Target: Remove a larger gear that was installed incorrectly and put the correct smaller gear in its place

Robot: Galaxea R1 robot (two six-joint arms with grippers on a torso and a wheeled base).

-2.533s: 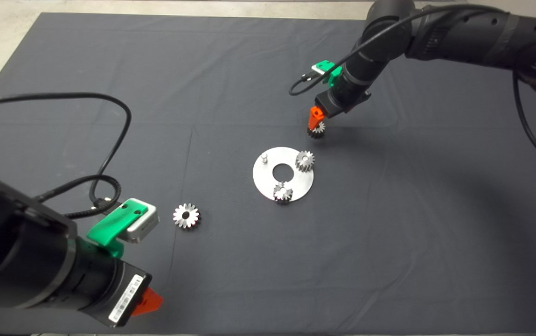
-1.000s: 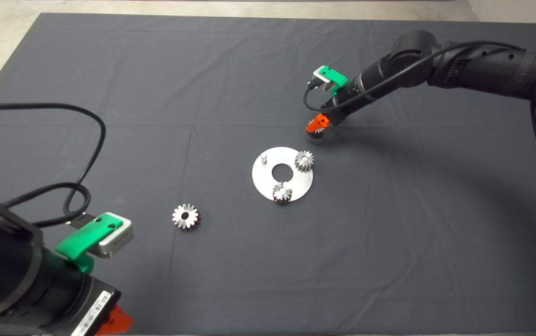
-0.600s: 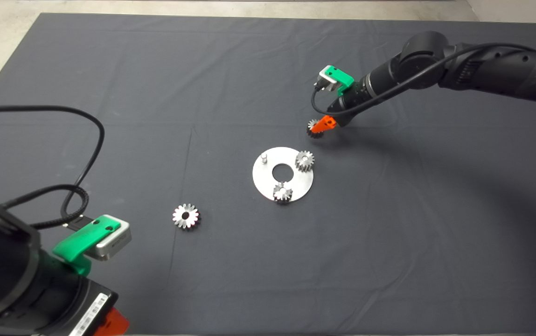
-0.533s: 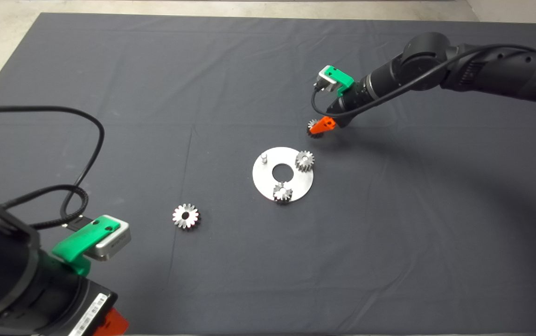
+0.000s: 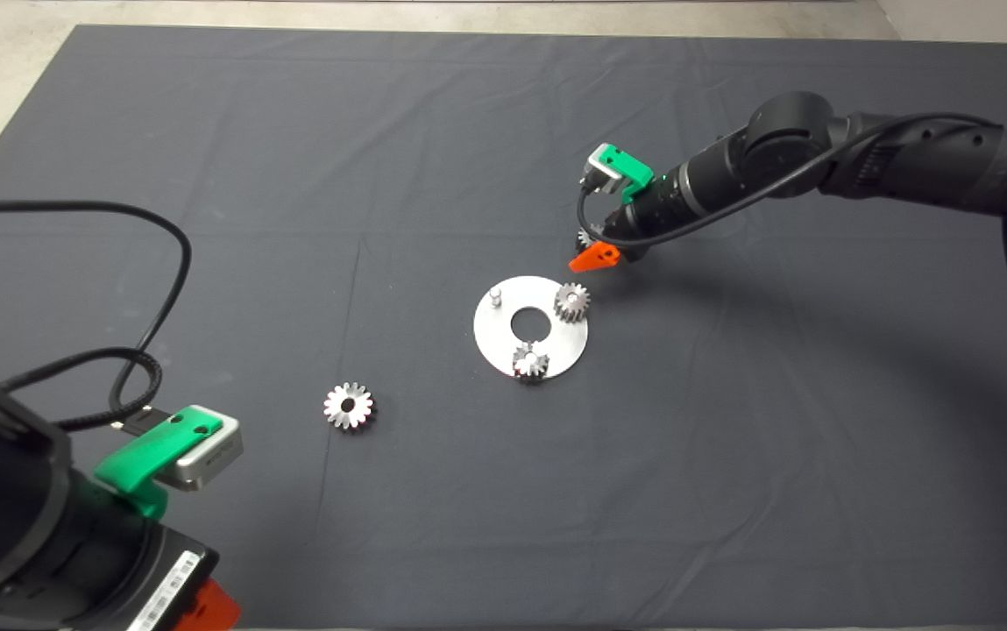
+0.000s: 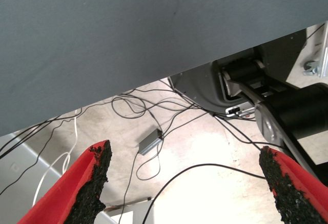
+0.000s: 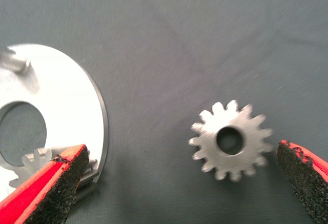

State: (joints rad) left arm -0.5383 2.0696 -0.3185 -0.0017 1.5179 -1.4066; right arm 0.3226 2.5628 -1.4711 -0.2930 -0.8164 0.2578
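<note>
The larger gear (image 5: pixel 350 407), bright silver with long teeth, lies flat on the mat left of the round silver plate (image 5: pixel 512 350). The smaller gear (image 5: pixel 585 237) lies on the mat just beyond the plate, partly hidden by my right gripper (image 5: pixel 592 248). In the right wrist view this gear (image 7: pixel 231 140) lies flat between the open fingers (image 7: pixel 51 193), touching neither, with the plate (image 7: pixel 72 101) beside it. My right gripper (image 7: pixel 179 152) is open and low over the mat. My left gripper (image 5: pixel 205 606) is parked at the lower left, open (image 6: pixel 184 167) and empty.
The plate carries two small gears (image 5: pixel 571 301) (image 5: pixel 530 360) and one bare peg (image 5: pixel 495 296), around a centre hole. A black cable (image 5: pixel 161 289) loops over the mat at the left. The left wrist view shows the mat's edge, floor cables and the robot's base.
My right arm has dropped lower and tilted, and its red finger has shifted toward the plate; the smaller gear stays on the mat. My left arm has drawn back to the lower left.
</note>
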